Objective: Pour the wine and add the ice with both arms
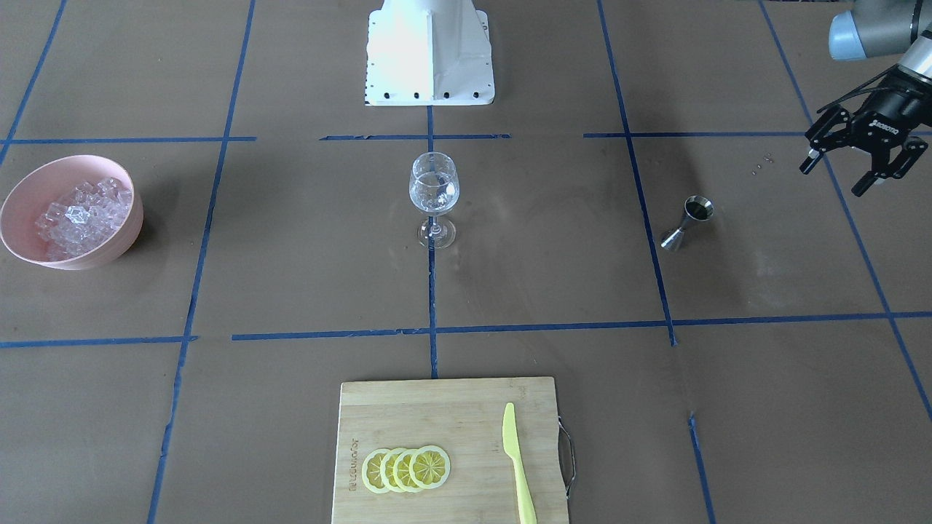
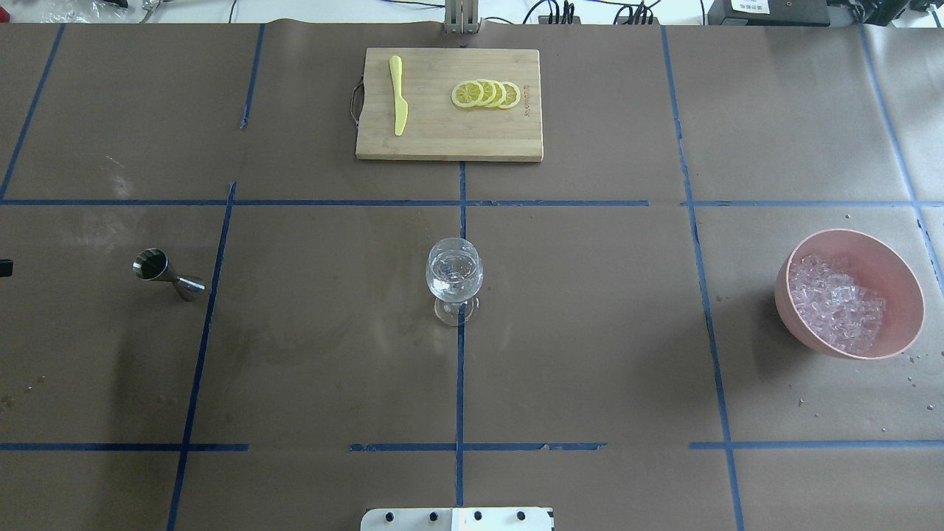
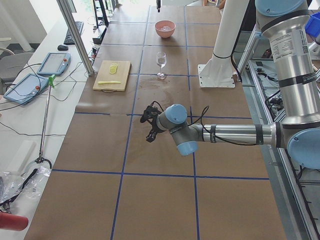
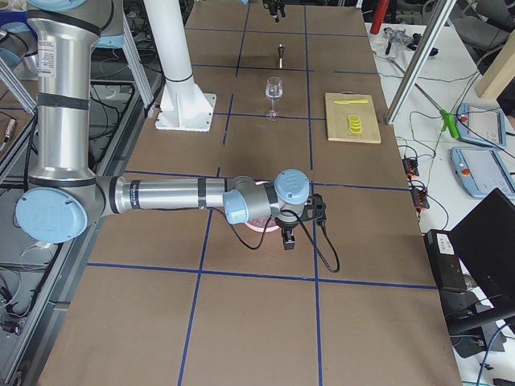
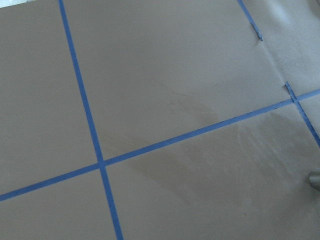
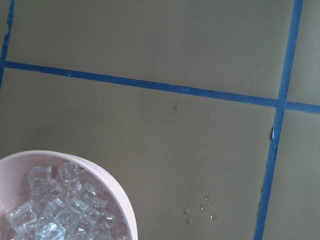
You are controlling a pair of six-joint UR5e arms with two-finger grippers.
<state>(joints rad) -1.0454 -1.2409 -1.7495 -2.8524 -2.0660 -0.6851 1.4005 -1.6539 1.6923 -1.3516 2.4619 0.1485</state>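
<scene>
The wine glass (image 1: 434,191) (image 2: 454,274) stands upright at the table's centre with clear, glinting contents; I cannot tell wine from ice in it. A steel jigger (image 1: 687,223) (image 2: 169,274) stands to the robot's left. My left gripper (image 1: 834,177) hangs open and empty above the table, beyond the jigger and apart from it. More ice (image 1: 80,215) (image 2: 837,302) (image 6: 55,210) fills a pink bowl (image 1: 125,234) (image 2: 784,296) on the robot's right. My right gripper (image 4: 290,233) hovers over that bowl; it is open.
A wooden cutting board (image 1: 437,415) (image 2: 442,136) at the operators' edge carries overlapping lemon slices (image 1: 406,469) and a yellow knife (image 1: 518,466). The white pedestal (image 1: 429,54) stands behind the glass. Water droplets (image 6: 200,210) dot the paper beside the bowl.
</scene>
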